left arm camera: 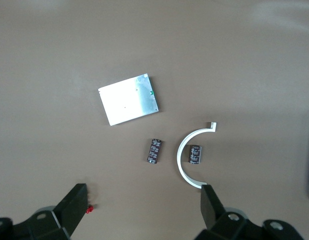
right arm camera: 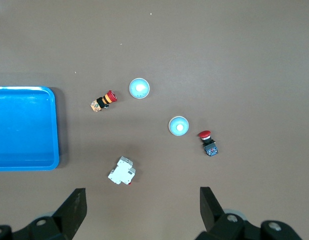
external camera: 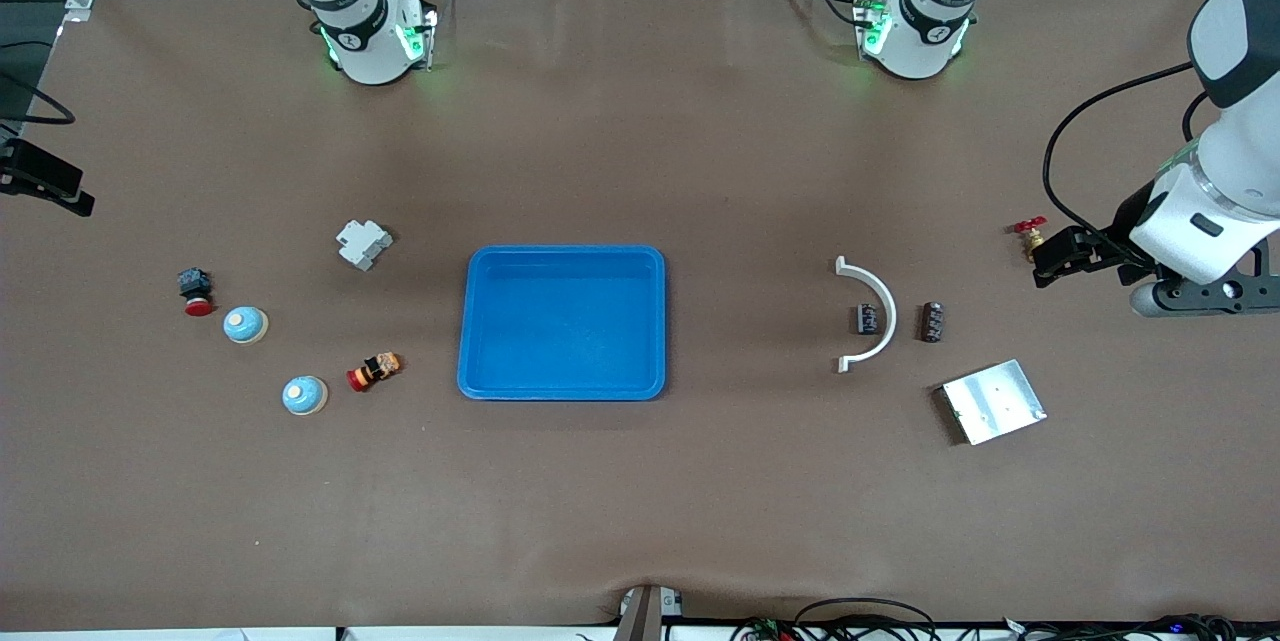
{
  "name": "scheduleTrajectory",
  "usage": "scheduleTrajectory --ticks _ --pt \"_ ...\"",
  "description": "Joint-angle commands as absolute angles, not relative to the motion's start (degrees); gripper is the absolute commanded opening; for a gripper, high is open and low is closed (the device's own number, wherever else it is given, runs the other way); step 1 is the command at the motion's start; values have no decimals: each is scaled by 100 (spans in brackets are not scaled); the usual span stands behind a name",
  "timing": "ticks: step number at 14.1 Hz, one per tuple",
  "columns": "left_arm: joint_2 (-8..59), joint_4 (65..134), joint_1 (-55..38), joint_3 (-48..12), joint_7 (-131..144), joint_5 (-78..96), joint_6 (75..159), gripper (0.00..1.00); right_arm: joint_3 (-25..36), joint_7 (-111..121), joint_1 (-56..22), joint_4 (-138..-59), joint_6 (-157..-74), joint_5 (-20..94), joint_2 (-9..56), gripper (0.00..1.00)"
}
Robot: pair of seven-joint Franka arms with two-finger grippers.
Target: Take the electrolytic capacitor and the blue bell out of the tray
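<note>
Two dark capacitors lie at the left arm's end: one [external camera: 866, 320] [left arm camera: 195, 154] inside a white arc bracket [external camera: 888, 306], one [external camera: 932, 322] [left arm camera: 154, 150] just beside it. Two light-blue bells [external camera: 245, 324] [external camera: 304, 395] sit at the right arm's end and also show in the right wrist view [right arm camera: 178, 125] [right arm camera: 139, 88]. A blue tray [external camera: 563, 249] stands mid-table, empty. My left gripper [external camera: 1045, 261] [left arm camera: 144, 197] is open and empty, over the table beside a red-handled valve. My right gripper [right arm camera: 142, 200] is open and empty, high over the table near a white circuit breaker; the front view shows only part of it, at the far left edge.
A metal plate [external camera: 993, 402] lies nearer the camera than the capacitors. The red-handled brass valve [external camera: 1030, 233] sits by the left gripper. The white circuit breaker [external camera: 363, 244], a red push button [external camera: 196, 291] and an orange-bodied red button [external camera: 374, 371] lie around the bells.
</note>
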State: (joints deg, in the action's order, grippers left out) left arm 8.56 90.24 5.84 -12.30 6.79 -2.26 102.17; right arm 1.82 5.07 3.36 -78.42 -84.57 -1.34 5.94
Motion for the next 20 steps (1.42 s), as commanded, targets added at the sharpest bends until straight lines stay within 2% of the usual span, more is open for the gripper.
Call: scheduleTrajectory --ticks 1,6,9,20 --pt "668 8965 493 -1205 344 -97 9880 100 114 509 387 -7761 -8376 -202 580 100" --pt "291 8965 -157 -555 106 -62 9352 100 132 527 395 -7752 -8376 -150 580 100" --pt "124 8991 -167 -545 114 -44 9071 100 114 527 378 -7752 -8376 -193 580 100" --pt "-114 8956 17 -545 132 351 8965 100 114 765 316 -7664 -8429 -220 580 100"
